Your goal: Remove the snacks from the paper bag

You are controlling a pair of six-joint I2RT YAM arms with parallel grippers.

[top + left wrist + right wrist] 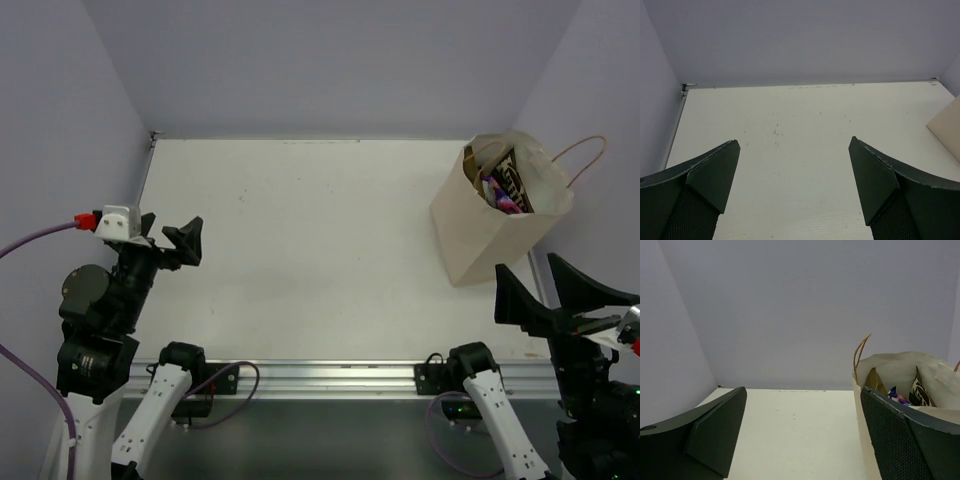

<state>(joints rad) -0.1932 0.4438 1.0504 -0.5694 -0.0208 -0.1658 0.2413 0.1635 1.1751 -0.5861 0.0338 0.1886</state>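
Top external view: beige paper bag (495,225) upright at the far right of the matte white table (300,250), mouth open, thin twisted-cord handle (590,150) looping off the creased rim. Glossy flat snacks (505,190) inside, dark brown and magenta-purple showing. Left gripper (794,142) spread wide over bare tabletop, holding nothing. Right gripper (802,390) likewise wide, empty, wedge-shaped black fingers (515,295) near the bag

A white table (330,250), faintly specked with small dark marks, has pale lavender walls (330,60) rising from its far edge and both its sides, and a grooved aluminium rail (340,375) along its near edge.
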